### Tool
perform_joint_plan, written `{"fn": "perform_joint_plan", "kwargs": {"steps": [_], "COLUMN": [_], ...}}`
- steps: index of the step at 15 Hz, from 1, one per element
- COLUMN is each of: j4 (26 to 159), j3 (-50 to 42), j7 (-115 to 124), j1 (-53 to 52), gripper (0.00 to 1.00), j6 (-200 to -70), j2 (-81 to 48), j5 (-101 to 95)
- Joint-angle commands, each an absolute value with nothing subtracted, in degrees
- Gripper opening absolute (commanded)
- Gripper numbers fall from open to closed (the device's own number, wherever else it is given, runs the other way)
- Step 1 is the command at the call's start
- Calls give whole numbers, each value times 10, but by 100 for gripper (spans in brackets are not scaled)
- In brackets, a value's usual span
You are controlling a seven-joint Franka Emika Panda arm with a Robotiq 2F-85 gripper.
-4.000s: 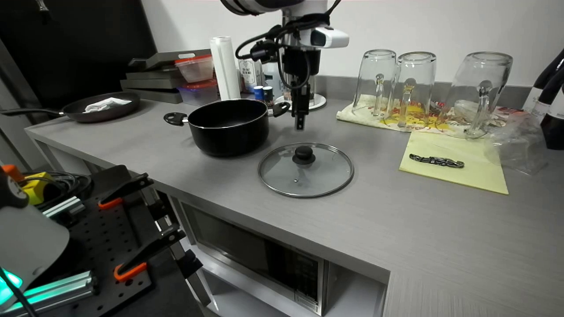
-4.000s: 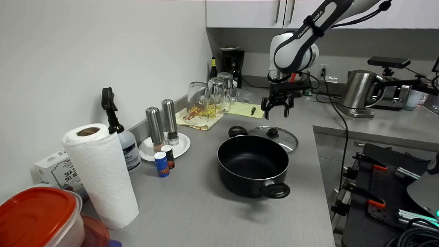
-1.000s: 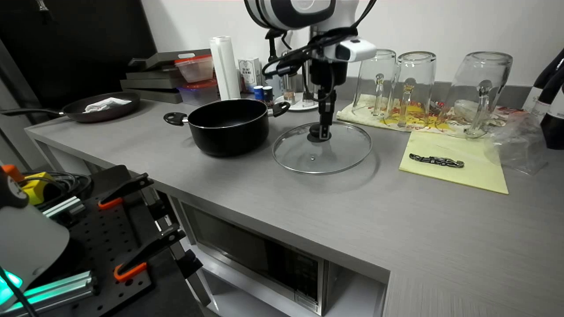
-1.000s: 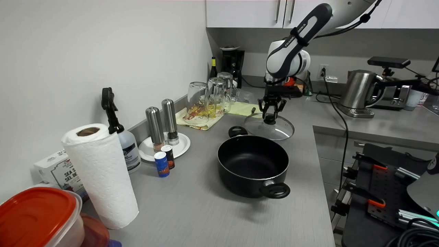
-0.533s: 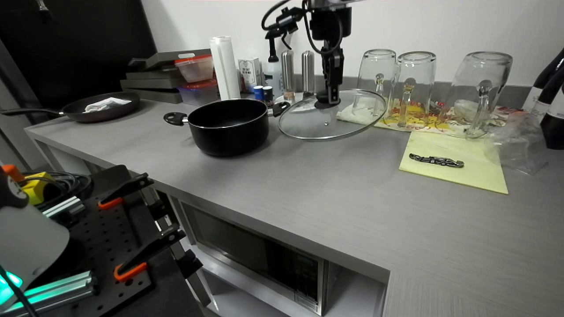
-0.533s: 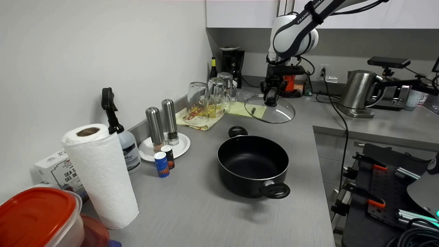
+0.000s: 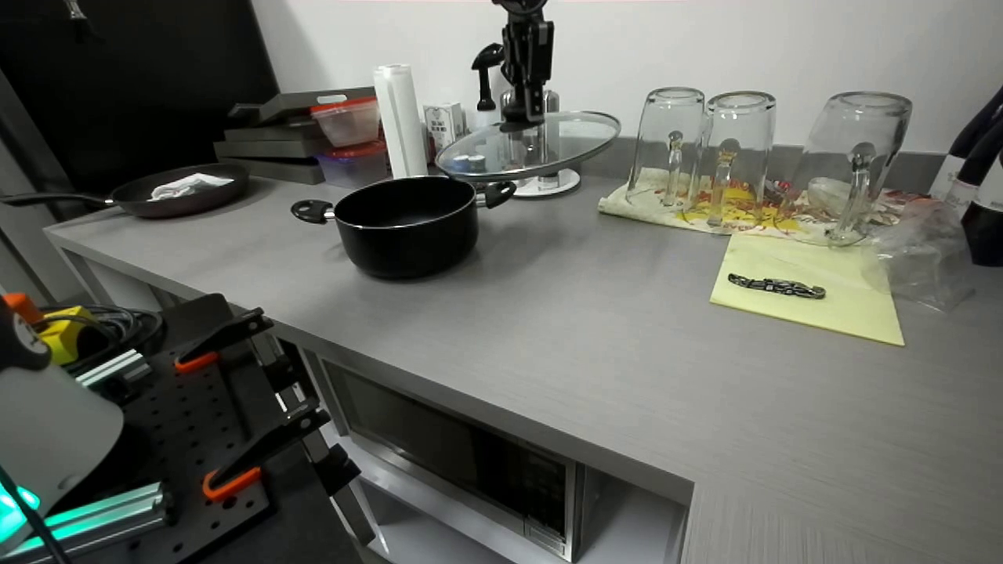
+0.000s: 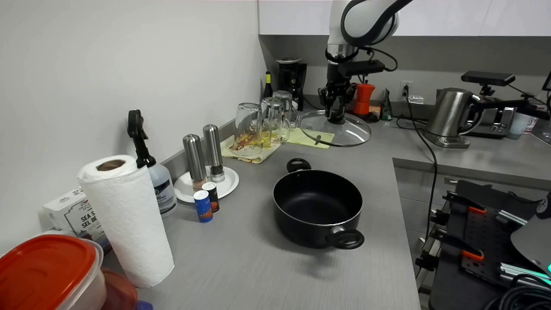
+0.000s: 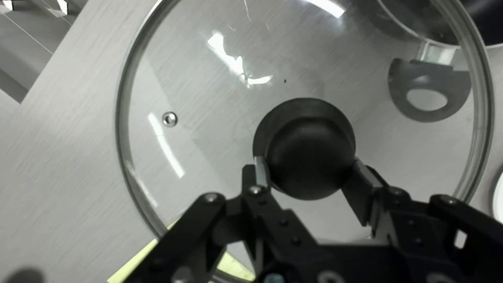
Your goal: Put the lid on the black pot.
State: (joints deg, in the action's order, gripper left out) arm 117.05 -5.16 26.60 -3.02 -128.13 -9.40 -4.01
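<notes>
"Lifted higher since the earlier frame, the lid [image 8: 344,134] hangs beneath the hand [image 9: 310,171], knob [image 9: 310,149] gripped."

"Next?"

"Mid-carry, apparently: centre it over the black pot [image 8: 318,206], lower than the hand, then descend."

You've got the lid [image 7: 526,154] aloft by its black knob [image 9: 310,157], clear glass, metal-rimmed, tilted, higher than the black pot [image 7: 411,244] and mostly off to its side! Your pot sits upright, top uncovered, one handle [image 9: 432,71] showing through the glass in the wrist view.
</notes>
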Motion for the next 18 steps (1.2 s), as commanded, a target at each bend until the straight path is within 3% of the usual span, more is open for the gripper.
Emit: {"fn": "perform_joint_plan", "kwargs": {"steps": [1, 18], "j4": [1167, 1185], "j3": [-21, 48], "j7": [242, 225], "j1": [-42, -109], "gripper": [24, 24], "j6": [-1247, -1262], "j2": [-73, -131], "j5": [-54, -69]}}
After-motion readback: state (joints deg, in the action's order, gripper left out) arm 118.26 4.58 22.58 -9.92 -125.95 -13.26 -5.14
